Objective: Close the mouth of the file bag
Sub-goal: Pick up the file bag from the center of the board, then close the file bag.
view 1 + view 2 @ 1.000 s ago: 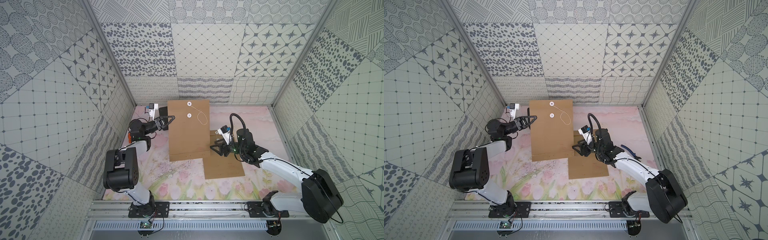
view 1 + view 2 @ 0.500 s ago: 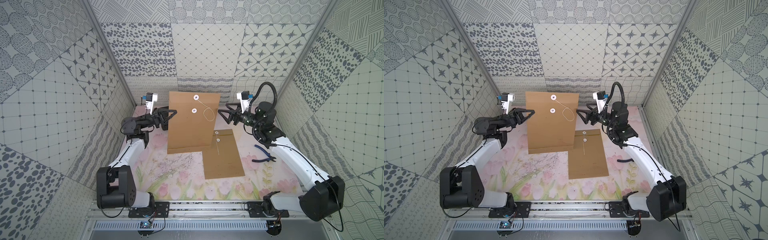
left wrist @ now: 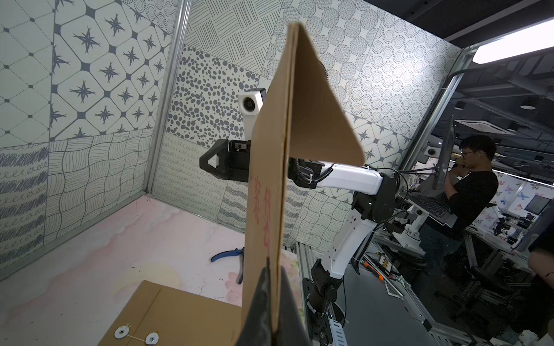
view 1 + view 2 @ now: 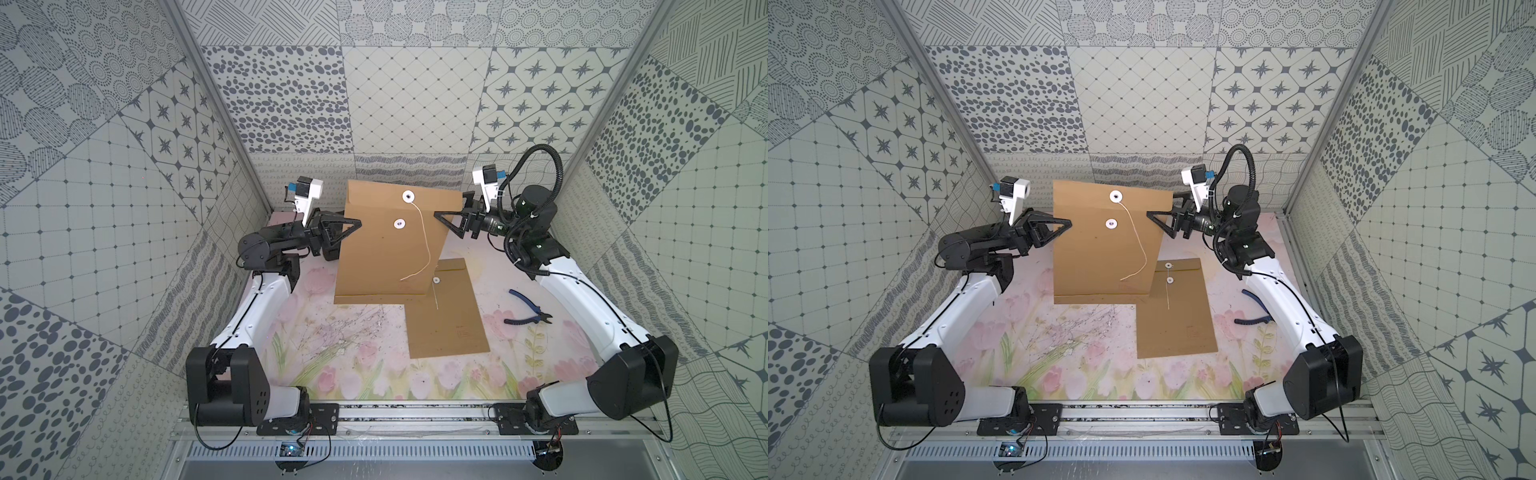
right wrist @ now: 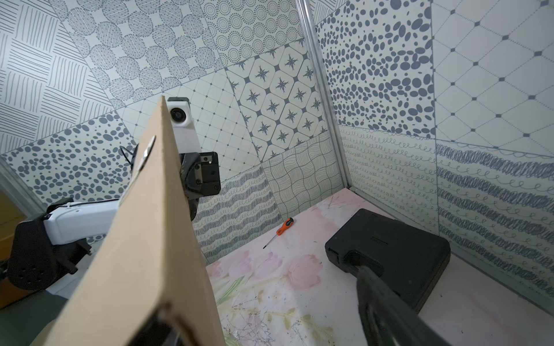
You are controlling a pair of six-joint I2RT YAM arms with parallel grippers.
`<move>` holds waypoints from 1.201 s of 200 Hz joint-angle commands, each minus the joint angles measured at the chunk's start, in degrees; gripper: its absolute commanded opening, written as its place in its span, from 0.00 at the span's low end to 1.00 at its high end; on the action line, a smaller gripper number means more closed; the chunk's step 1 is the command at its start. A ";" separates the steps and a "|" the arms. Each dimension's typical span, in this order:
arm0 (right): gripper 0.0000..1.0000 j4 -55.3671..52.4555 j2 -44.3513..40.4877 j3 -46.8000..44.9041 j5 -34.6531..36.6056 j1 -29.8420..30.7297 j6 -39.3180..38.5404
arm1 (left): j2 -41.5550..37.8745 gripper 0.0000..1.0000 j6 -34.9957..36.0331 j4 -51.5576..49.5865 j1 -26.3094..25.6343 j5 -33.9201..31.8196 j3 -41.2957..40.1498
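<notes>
Over the floral tabletop (image 4: 332, 353), we hold the file bag (image 4: 386, 257) raised, left gripper (image 4: 352, 226) clamped on its edge; right gripper (image 4: 451, 206), jaws apart, must next close on the other edge.

Looks along the edge of a tilted brown file bag (image 5: 141, 239), white fastener disc (image 5: 148, 153) on its face, left arm (image 5: 81, 220) partly hidden behind. Finds right gripper (image 5: 263, 293) spread wide, one blurred finger (image 5: 380, 308) well clear of the bag. Beyond, on the floral table (image 5: 314, 223): orange-handled screwdriver (image 5: 281, 229) and black case (image 5: 395, 248), lying apart.
</notes>
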 commanded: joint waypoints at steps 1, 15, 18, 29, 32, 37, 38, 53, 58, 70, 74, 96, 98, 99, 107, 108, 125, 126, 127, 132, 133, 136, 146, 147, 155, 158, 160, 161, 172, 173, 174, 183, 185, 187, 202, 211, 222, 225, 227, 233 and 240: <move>0.83 8.15 -3.04 -6.05 -2.80 -1.56 5.65 | -1.13 0.00 5.12 -3.78 0.20 -0.45 2.70; 0.84 9.16 -4.20 -7.07 -3.30 -1.63 6.56 | -1.14 0.00 5.06 -4.03 0.23 -0.38 3.18; 0.84 9.00 -4.45 -7.00 -3.23 -1.61 6.55 | -1.14 0.00 5.00 -4.07 0.18 -0.40 3.19; 0.85 8.83 -5.00 -6.57 -3.26 -1.71 6.87 | -1.26 0.00 4.73 -4.04 0.01 -0.40 3.03; 0.85 8.95 -4.99 -6.40 -3.30 -1.78 7.04 | -1.27 0.00 4.66 -4.00 -0.06 -0.40 2.95; 0.85 9.28 -4.84 -5.84 -3.46 -1.78 7.54 | -1.39 0.00 4.65 -4.00 -0.32 -0.24 2.85; 0.86 9.37 -4.87 -5.75 -3.51 -1.78 7.75 | -1.40 0.00 4.67 -3.99 -0.33 -0.23 2.80; 0.85 11.61 -3.88 -4.02 -4.68 -1.79 10.29 | -1.75 0.00 5.00 -4.14 -0.50 -0.26 2.20; 0.85 12.43 -3.62 -3.47 -5.14 -1.79 11.23 | -1.80 0.00 5.27 -4.45 -0.51 -0.35 1.99; 0.85 15.60 -3.36 -2.88 -6.25 -1.81 13.70 | -2.09 0.00 6.25 -5.76 -0.47 -0.53 1.66; 0.85 16.57 -3.41 -2.78 -6.63 -1.81 14.44 | -2.21 0.00 6.48 -6.10 -0.52 -0.55 1.62; 0.83 18.34 -4.08 -2.66 -8.60 -1.70 15.73 | -3.00 0.00 9.35 -9.66 -0.50 -1.14 1.86; 0.83 18.32 -4.23 -2.65 -8.74 -1.70 15.79 | -3.10 0.00 9.94 -10.17 -0.50 -1.22 1.94; 0.83 18.33 -4.30 -2.66 -8.79 -1.70 15.83 | -3.13 0.00 10.17 -10.59 -0.51 -1.25 1.95; 0.82 18.85 -4.71 -2.90 -9.37 -1.70 16.11 | -3.50 0.00 12.30 -12.96 -0.52 -1.58 2.18; 0.82 18.90 -4.76 -2.96 -9.42 -1.70 16.16 | -3.55 0.00 12.58 -13.31 -0.48 -1.69 2.20; 0.82 20.73 -5.42 -3.22 -9.54 -1.61 18.06 | -4.05 0.00 15.43 -16.93 -0.48 -2.14 2.54; 0.82 20.77 -5.38 -3.21 -9.54 -1.61 18.20 | -4.09 0.00 15.47 -16.96 -0.46 -2.15 2.56; 0.82 20.92 -5.40 -3.16 -9.59 -1.61 18.35 | -4.10 0.00 15.49 -17.02 -0.49 -2.15 2.57; 0.82 21.46 -5.43 -2.97 -9.82 -1.61 19.12 | -4.12 0.00 15.50 -16.99 -0.49 -2.15 2.58; 0.82 21.62 -5.43 -2.91 -9.81 -1.61 19.25 | -4.12 0.00 15.50 -16.99 -0.55 -2.15 2.58; 0.82 21.96 -5.35 -2.81 -10.14 -1.53 19.58 | -4.10 0.00 15.48 -16.92 -0.53 -2.16 2.61; 0.82 22.30 -5.34 -2.42 -10.47 -1.35 20.10 | -4.08 0.00 15.57 -16.99 -0.57 -2.32 2.71; 0.82 22.30 -5.38 -2.42 -10.41 -1.35 20.18 | -4.06 0.00 15.58 -16.99 -0.59 -2.37 2.69; 0.82 22.81 -5.39 -2.26 -10.12 -1.30 20.68 | -3.97 0.00 15.46 -16.97 -0.61 -2.25 2.75; 0.82 23.11 -5.35 -2.17 -10.08 -1.26 21.00 | -3.89 0.00 15.42 -16.97 -0.55 -2.25 2.82; 0.82 23.38 -5.28 -2.11 -10.03 -1.26 21.33 | -3.87 0.00 15.42 -16.94 -0.60 -2.24 2.84; 0.82 23.45 -5.27 -2.04 -9.96 -1.26 21.41 | -3.86 0.00 15.37 -16.92 -0.60 -2.20 2.84; 0.81 23.37 -4.64 -0.97 -8.85 -1.26 22.83 | -3.95 0.00 15.08 -16.60 -0.67 -2.06 2.84; 0.80 23.27 -4.55 -0.81 -8.76 -1.26 22.95 | -3.95 0.00 15.03 -16.62 -0.69 -2.07 2.80; 0.80 23.22 -4.46 -0.69 -8.67 -1.26 23.10 | -4.04 0.00 15.00 -16.59 -0.69 -2.07 2.78; 0.77 23.29 -3.45 0.63 -8.24 -1.17 25.19 | -4.15 0.00 14.81 -16.39 -0.76 -2.07 2.60; 0.76 23.51 -3.24 0.90 -8.12 -1.10 25.76 | -4.20 0.00 14.80 -16.36 -0.76 -2.07 2.58; 0.76 23.74 -3.02 1.05 -8.07 -1.13 26.25 | -4.25 0.00 14.78 -16.35 -0.78 -2.07 2.56; 0.68 24.44 -1.26 2.47 -8.33 -0.54 28.75 | -4.45 0.00 14.92 -16.37 -0.88 -1.98 2.35; 0.67 24.15 -0.79 2.60 -8.20 0.03 28.69 | -4.50 0.00 15.11 -16.62 -0.92 -2.02 2.46; 0.59 22.54 -0.28 2.92 -8.37 0.79 27.48 | -4.45 0.00 15.22 -16.71 -0.94 -2.35 2.62; 0.57 21.92 -0.13 3.09 -8.52 0.96 27.23 | -4.47 0.00 15.30 -16.80 -0.96 -2.44 2.73; 0.56 21.65 -0.04 3.16 -8.61 1.12 27.08 | -4.47 0.00 15.36 -16.88 -0.96 -2.56 2.79; 0.50 21.16 0.15 3.21 -8.75 1.47 26.76 | -4.30 0.00 15.48 -17.12 -0.90 -2.72 2.99; 0.44 20.66 0.35 3.21 -8.83 1.78 26.40 | -4.22 0.00 15.50 -17.32 -0.96 -2.98 3.25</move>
